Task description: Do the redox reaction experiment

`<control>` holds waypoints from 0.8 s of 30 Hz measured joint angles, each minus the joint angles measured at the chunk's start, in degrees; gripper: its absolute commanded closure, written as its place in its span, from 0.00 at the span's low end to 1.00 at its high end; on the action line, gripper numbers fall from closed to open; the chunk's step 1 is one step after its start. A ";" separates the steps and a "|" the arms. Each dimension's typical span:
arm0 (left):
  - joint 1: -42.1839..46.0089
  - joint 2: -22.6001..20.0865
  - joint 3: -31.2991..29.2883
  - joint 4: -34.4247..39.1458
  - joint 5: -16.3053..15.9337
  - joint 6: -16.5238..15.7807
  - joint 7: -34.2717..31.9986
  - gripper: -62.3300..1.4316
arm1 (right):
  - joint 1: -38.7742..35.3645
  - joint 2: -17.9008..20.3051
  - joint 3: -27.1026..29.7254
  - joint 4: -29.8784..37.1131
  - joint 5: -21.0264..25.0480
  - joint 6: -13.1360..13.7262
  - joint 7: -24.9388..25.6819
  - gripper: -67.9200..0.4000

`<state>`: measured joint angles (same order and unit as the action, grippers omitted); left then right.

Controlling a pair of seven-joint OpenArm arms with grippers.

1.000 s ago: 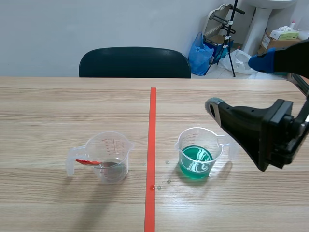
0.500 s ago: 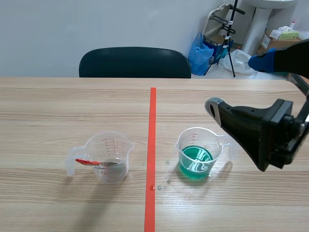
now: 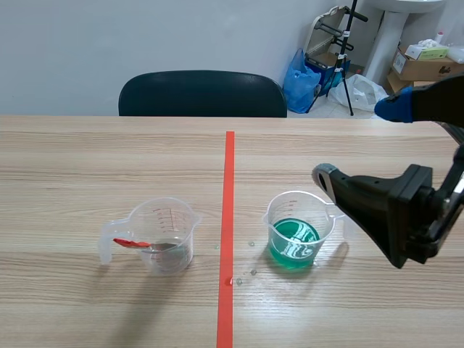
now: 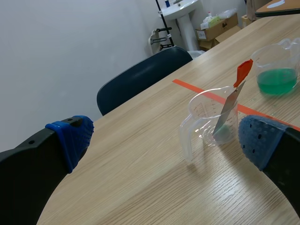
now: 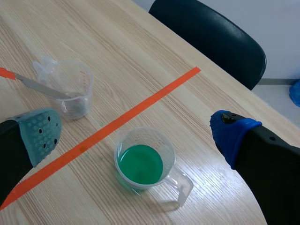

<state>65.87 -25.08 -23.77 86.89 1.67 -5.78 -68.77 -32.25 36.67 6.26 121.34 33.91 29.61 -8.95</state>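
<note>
While our right hand (image 3: 359, 141) is hanging wide open and empty at the right of the frame, its lower grey-padded finger (image 3: 323, 174) is showing just above and beside the rim of the clear plastic measuring cup holding green liquid (image 3: 293, 243). That cup is standing right of centre on the wooden bench (image 3: 87, 159), just right of the orange-red tape line (image 3: 228, 188). We cannot tell how much height is separating finger and rim. We are judging this closeness to be the main hazard. If the finger is coming down without lining up on the handle, it is risking a clip on the thin rim that tips a light cup and spills the green liquid over the bench. A few small droplets (image 3: 252, 272) are lying by the tape, so the wood there may be slippery. Left of the tape, at the lower left of the frame, the second clear plastic measuring cup (image 3: 170, 239) is carrying a red-handled metal spatula (image 3: 145, 245) leaning out over its rim. A nudge on that handle could lever this cup over. Our left hand (image 4: 167, 139) is also spread wide and holding nothing, with that cup ahead of it.
</note>
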 measured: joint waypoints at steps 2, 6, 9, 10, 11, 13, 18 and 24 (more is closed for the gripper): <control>0.00 0.00 0.00 0.00 0.00 0.00 0.00 0.00 | 0.00 0.00 0.00 0.00 -0.02 0.00 -0.46 0.00; 0.00 0.00 0.00 0.00 -0.02 0.00 0.00 0.00 | 0.00 0.00 0.00 0.00 0.00 0.00 -0.59 0.00; 0.00 0.00 0.00 0.00 -0.02 0.00 0.00 0.00 | 0.00 0.00 0.00 0.00 0.00 0.00 -0.57 0.00; 0.00 0.00 0.00 0.00 -0.02 0.00 0.00 0.00 | 0.00 0.00 0.00 0.00 0.00 0.00 -0.57 0.00; 0.00 0.00 0.00 0.00 -0.02 0.00 0.00 0.00 | 0.00 0.00 0.00 0.00 0.00 0.00 -0.57 0.00; 0.00 0.00 0.00 0.00 -0.02 0.00 0.00 0.00 | 0.00 0.00 0.00 0.00 0.00 0.00 -0.90 0.00; 0.00 0.00 0.00 0.00 -0.02 0.00 0.00 0.00 | 0.00 0.00 0.00 0.00 0.00 0.02 -1.66 0.00; 0.00 0.00 0.00 0.00 -0.17 0.00 0.00 0.00 | 2.89 0.00 -0.44 0.00 0.00 0.07 -1.64 0.00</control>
<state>65.87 -25.08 -23.77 86.89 1.50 -5.78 -68.77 -29.36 36.67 5.82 121.34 33.91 29.67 -10.59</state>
